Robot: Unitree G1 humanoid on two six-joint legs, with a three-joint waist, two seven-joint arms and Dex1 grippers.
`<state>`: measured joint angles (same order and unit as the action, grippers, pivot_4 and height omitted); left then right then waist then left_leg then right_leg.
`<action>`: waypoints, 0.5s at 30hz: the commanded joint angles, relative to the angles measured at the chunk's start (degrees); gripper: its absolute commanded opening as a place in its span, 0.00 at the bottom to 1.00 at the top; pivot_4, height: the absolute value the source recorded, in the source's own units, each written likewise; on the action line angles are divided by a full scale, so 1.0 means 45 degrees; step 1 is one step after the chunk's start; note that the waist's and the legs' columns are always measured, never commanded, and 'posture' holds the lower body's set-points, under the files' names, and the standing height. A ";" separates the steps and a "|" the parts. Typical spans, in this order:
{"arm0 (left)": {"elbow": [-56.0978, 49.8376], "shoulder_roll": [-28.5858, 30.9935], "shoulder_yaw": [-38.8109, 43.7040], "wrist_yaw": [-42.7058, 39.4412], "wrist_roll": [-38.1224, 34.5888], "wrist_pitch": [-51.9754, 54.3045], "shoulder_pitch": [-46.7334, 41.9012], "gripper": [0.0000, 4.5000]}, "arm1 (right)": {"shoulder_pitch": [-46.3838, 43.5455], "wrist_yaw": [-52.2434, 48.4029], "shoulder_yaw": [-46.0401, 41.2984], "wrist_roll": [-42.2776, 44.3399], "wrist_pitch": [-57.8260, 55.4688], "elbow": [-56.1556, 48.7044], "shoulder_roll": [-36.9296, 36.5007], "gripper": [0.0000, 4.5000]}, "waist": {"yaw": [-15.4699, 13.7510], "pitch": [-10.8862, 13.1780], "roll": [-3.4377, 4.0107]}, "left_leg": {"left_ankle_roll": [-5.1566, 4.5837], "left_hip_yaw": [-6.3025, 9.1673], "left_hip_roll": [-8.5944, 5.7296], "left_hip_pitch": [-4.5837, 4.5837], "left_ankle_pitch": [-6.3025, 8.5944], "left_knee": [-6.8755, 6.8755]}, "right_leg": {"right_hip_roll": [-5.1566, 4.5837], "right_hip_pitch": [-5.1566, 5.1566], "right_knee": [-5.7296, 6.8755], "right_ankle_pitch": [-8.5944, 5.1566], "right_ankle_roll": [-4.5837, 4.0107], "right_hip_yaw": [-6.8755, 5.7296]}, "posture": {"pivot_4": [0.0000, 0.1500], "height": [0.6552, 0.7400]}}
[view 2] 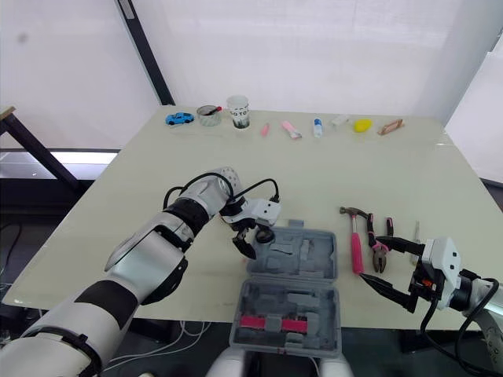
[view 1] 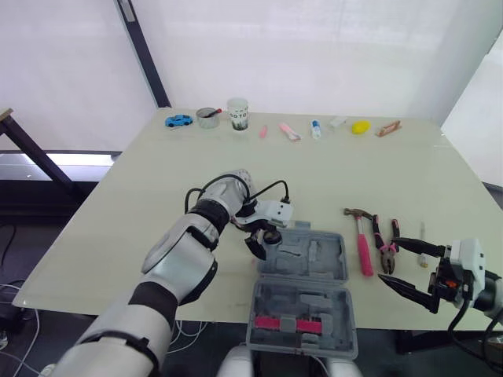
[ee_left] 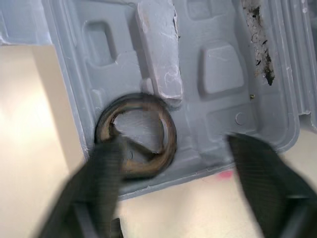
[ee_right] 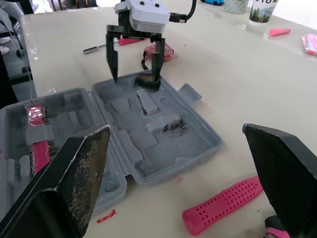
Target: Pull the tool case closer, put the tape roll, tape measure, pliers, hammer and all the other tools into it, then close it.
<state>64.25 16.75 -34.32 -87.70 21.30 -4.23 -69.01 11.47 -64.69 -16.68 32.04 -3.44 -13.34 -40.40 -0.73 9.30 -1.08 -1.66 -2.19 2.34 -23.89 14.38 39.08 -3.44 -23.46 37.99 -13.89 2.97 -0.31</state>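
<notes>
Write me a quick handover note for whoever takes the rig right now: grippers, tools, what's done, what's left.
Left gripper: open, over the tape roll, which lies in a round recess at the tool case's far-left corner.
Right gripper: open, empty, by the pliers.
Hammer and pliers lie on the table right of the case; a pink item, likely the tape measure, sits beyond the left gripper.
Done: case near and open, roll in.
Left: tape measure, pliers, hammer, other tools, then close.
</notes>
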 commanded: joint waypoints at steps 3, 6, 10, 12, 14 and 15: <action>-0.0840 0.0075 0.0226 -0.0612 -0.0065 0.0099 -0.0174 0.99 | 0.0100 -0.0043 -0.0336 0.0189 0.0189 -0.0426 -0.0030 1.00 | 0.0002 0.0000 0.0000 | 0.0000 -0.0002 0.0000 0.0000 0.0000 0.0000 | 0.0000 0.0000 0.0000 0.0000 0.0000 0.0001 | 1.00 1.00; -0.1273 0.0137 0.0159 -0.0950 -0.0278 0.0259 -0.0133 0.99 | 0.0124 -0.0046 -0.0351 0.0171 0.0228 -0.0383 -0.0016 1.00 | 0.0001 0.0000 0.0000 | 0.0000 0.0000 0.0000 -0.0001 0.0000 0.0000 | 0.0000 0.0000 0.0000 0.0000 0.0000 0.0000 | 1.00 1.00; -0.1859 0.0352 -0.0273 -0.1066 -0.0876 0.0586 -0.0048 0.99 | 0.0177 -0.0018 -0.0367 0.0175 0.0252 -0.0398 0.0014 1.00 | 0.0003 0.0001 -0.0001 | 0.0000 0.0000 0.0000 -0.0001 0.0000 0.0000 | 0.0000 0.0000 0.0000 0.0000 0.0000 0.0000 | 1.00 1.00; -0.2165 0.0474 -0.0390 -0.1066 -0.1304 0.0836 -0.0018 0.99 | 0.0208 -0.0002 -0.0362 0.0166 0.0273 -0.0407 0.0032 1.00 | 0.0003 0.0000 0.0000 | 0.0000 0.0001 0.0000 -0.0001 0.0000 0.0000 | 0.0000 0.0000 0.0001 0.0000 0.0000 0.0000 | 1.00 1.00; -0.2451 0.0612 -0.0315 -0.1066 -0.1633 0.0920 -0.0015 0.99 | 0.0244 0.0007 -0.0375 0.0162 0.0294 -0.0411 0.0044 1.00 | 0.0005 0.0001 0.0000 | 0.0000 0.0001 0.0000 -0.0001 0.0000 0.0000 | 0.0000 -0.0001 0.0001 0.0000 0.0000 0.0000 | 1.00 1.00; -0.2549 0.0643 -0.0085 -0.1066 -0.1854 0.0917 0.0023 0.99 | 0.0256 0.0010 -0.0387 0.0159 0.0307 -0.0408 0.0048 1.00 | 0.0003 0.0001 0.0000 | 0.0000 0.0001 0.0000 -0.0001 0.0000 0.0000 | 0.0000 -0.0001 0.0001 0.0000 0.0000 0.0000 | 1.00 1.00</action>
<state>54.91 19.13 -35.98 -89.63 15.04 -0.36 -68.85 12.51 -64.65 -16.69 32.04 -3.39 -13.38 -40.24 -0.72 9.30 -1.08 -1.66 -2.19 2.34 -23.89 14.38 39.08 -3.44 -23.47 38.00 -13.90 2.97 -0.31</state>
